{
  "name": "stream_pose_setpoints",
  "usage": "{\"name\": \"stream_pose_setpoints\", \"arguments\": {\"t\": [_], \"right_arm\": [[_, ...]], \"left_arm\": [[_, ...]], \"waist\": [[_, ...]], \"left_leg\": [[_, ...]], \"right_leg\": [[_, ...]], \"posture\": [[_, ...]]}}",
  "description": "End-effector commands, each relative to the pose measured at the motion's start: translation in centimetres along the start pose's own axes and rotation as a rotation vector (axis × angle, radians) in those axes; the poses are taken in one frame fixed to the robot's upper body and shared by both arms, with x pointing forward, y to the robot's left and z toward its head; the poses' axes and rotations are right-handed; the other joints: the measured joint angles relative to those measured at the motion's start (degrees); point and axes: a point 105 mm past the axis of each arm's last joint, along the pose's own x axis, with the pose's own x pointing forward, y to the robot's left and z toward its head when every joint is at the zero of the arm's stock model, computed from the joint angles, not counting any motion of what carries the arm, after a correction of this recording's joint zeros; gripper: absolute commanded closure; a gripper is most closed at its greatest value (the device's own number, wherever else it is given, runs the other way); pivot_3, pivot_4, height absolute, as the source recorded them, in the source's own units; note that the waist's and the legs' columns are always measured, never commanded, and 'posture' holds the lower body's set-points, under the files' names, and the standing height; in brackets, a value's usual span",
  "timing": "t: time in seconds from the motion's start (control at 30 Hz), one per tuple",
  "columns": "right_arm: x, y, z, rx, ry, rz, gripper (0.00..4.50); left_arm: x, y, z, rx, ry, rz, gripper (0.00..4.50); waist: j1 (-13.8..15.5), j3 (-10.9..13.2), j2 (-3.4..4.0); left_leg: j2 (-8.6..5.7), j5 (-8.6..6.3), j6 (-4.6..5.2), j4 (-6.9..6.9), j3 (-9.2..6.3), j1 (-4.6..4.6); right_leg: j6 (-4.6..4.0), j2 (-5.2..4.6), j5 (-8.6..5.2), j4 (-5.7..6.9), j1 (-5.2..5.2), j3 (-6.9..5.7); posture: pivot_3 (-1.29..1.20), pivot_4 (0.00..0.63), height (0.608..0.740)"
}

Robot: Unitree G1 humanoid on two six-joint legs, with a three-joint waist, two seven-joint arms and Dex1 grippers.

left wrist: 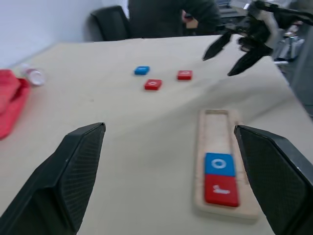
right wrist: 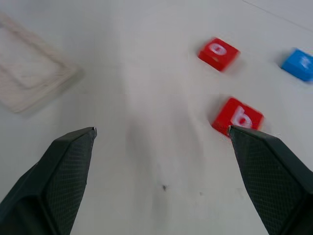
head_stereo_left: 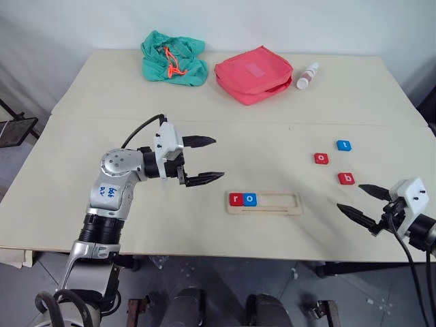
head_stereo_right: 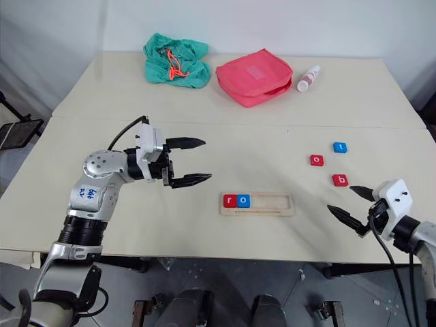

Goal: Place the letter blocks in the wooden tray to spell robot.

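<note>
Left gripper spread wide, empty, above table left of wooden tray. Tray holds red "r", blue "o". Right gripper wide, empty, near red "b"; red "o", blue "t" beyond.

Beige table, wooden tray, 3 loose letter blocks, possibly bottle

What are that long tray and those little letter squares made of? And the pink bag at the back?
The tray looks like pale unpainted wood, matte with a faint grain. The letter squares, like the red b, look smooth, maybe painted wood or plastic; I can't tell which. The pink bag looks like soft fabric: it sags and has stitched seams.
</note>
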Motion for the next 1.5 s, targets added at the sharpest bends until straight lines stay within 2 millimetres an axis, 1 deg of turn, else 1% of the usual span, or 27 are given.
{"name": "stream_pose_setpoints", "arguments": {"t": [0.03, 0.1, 0.17, 0.2, 0.27, 0.3, 0.37, 0.43, 0.5, 0.6, 0.83, 1.1, 1.23, 1.3, 1.4, 1.5], "right_arm": [[-1.0, -0.3, 1.5, 0.021, -0.112, -0.142, 0.00], [-1.4, 0.0, 1.2, 0.039, -0.125, -0.190, 0.00], [-1.7, 0.5, 0.8, 0.060, -0.133, -0.237, 0.00], [-1.7, 0.7, 0.6, 0.072, -0.135, -0.259, 0.00], [-1.7, 1.0, 0.5, 0.085, -0.136, -0.281, 0.00], [-1.7, 1.1, 0.4, 0.095, -0.136, -0.295, 0.00], [-1.8, 1.2, 0.4, 0.106, -0.134, -0.313, 0.00], [-1.8, 1.2, 0.4, 0.111, -0.131, -0.321, 0.00], [-1.8, 1.4, 0.3, 0.114, -0.124, -0.324, 0.00], [-1.9, 1.5, 0.4, 0.116, -0.127, -0.329, 0.00], [-2.2, 1.8, 0.3, 0.117, -0.112, -0.330, 0.00], [-2.2, 2.0, 0.3, 0.125, -0.097, -0.333, 0.00], [-1.1, 1.4, 0.2, 0.158, -0.072, -0.345, 0.00], [-0.3, 0.8, 0.1, 0.184, -0.044, -0.359, 0.00], [1.0, -0.1, 0.8, 0.182, -0.060, -0.374, 0.00], [2.4, -0.6, 0.6, 0.222, -0.039, -0.370, 0.00]], "left_arm": [[-2.2, 0.9, 1.0, 0.088, -0.013, 0.021, 0.02], [-3.3, 0.1, 0.7, 0.087, -0.022, -0.011, 0.02], [-4.2, -1.5, -0.1, 0.051, -0.035, -0.054, 0.02], [-4.4, -2.3, -0.4, 0.035, -0.041, -0.075, 0.02], [-4.6, -3.2, -1.0, 0.018, -0.040, -0.099, 0.02], [-4.7, -3.7, -1.5, 0.001, -0.037, -0.109, 0.02], [-4.9, -4.2, -2.2, -0.020, -0.037, -0.114, 0.02], [-4.9, -4.3, -2.4, -0.027, -0.041, -0.110, 0.02], [-5.1, -4.9, -2.7, -0.031, -0.044, -0.134, 0.02], [-5.8, -5.9, -3.4, -0.081, -0.039, -0.192, 0.02], [-6.2, -5.9, -4.1, -0.082, -0.012, -0.206, 0.02], [-6.1, -5.8, -4.2, -0.072, -0.015, -0.190, 0.02], [-6.1, -6.1, -4.2, -0.078, -0.014, -0.190, 0.02], [-6.0, -6.3, -4.2, -0.078, -0.014, -0.188, 0.02], [-5.8, -6.6, -4.1, -0.078, -0.023, -0.182, 0.02], [-5.5, -6.9, -4.0, -0.078, -0.030, -0.178, 0.02]], "waist": [[-0.10, -0.01, 0.01], [-0.26, -0.02, 0.03], [-0.40, -0.07, 0.11], [-0.43, -0.07, 0.12], [-0.40, -0.06, 0.14], [-0.30, -0.05, 0.13], [-0.06, -0.05, 0.14], [0.00, -0.05, 0.14], [-0.10, -0.06, 0.14], [-0.31, -0.07, 0.16], [-0.31, -0.07, 0.16], [-0.31, -0.07, 0.16], [-0.35, -0.07, 0.16], [-0.50, -0.07, 0.16], [-0.51, -0.06, 0.18], [-0.40, -0.06, 0.17]], "left_leg": [[0.01, 0.00, 0.00, -0.03, 0.00, 0.00], [0.00, 0.00, 0.00, -0.08, 0.01, 0.02], [0.00, 0.00, 0.00, -0.12, 0.07, 0.10], [0.01, 0.00, 0.00, -0.16, 0.08, 0.15], [0.02, 0.00, -0.01, -0.16, 0.07, 0.16], [0.01, 0.00, -0.01, -0.12, 0.08, 0.16], [0.00, 0.01, 0.01, -0.03, 0.07, 0.14], [-0.02, 0.01, 0.02, 0.00, 0.07, 0.15], [-0.03, 0.01, 0.02, -0.01, 0.06, 0.15], [-0.02, 0.01, 0.02, -0.11, 0.10, 0.19], [0.00, 0.01, 0.02, -0.10, 0.17, 0.22], [-0.01, 0.01, 0.02, -0.09, 0.13, 0.21], [0.00, 0.01, 0.02, -0.10, 0.15, 0.22], [0.02, 0.01, 0.02, -0.10, 0.15, 0.22], [0.02, 0.01, 0.02, -0.10, 0.15, 0.22], [0.00, 0.01, 0.02, -0.11, 0.15, 0.20]], "right_leg": [[0.00, 0.00, 0.00, 0.00, 0.00, 0.00], [0.00, 0.00, 0.00, 0.03, -0.04, 0.02], [0.00, -0.01, 0.00, 0.08, -0.03, 0.09], [0.00, 0.00, 0.00, 0.09, -0.03, 0.13], [0.00, 0.00, 0.00, 0.12, -0.03, 0.15], [0.00, 0.00, 0.00, 0.12, -0.03, 0.18], [0.00, 0.00, 0.00, 0.13, -0.01, 0.22], [0.00, 0.00, 0.00, 0.14, 0.02, 0.29], [0.00, 0.00, 0.00, 0.15, 0.01, 0.30], [0.00, 0.01, 0.00, 0.15, -0.02, 0.30], [0.00, 0.02, 0.00, 0.18, -0.03, 0.35], [0.00, 0.01, 0.00, 0.19, -0.03, 0.35], [0.00, 0.01, 0.00, 0.20, -0.03, 0.36], [0.00, 0.02, 0.00, 0.20, -0.04, 0.36], [0.00, 0.02, 0.00, 0.21, -0.06, 0.36], [0.00, 0.01, 0.00, 0.21, -0.06, 0.36]], "posture": [[0.00, 0.150, 0.740], [0.00, 0.150, 0.740], [0.00, 0.150, 0.740], [0.00, 0.150, 0.740], [0.00, 0.150, 0.740], [0.00, 0.150, 0.740], [0.00, 0.150, 0.740], [0.00, 0.150, 0.740], [0.00, 0.150, 0.740], [0.00, 0.150, 0.740], [0.00, 0.150, 0.740], [0.00, 0.150, 0.740], [0.00, 0.150, 0.740], [0.00, 0.150, 0.740], [0.00, 0.150, 0.740], [0.00, 0.150, 0.740]]}}
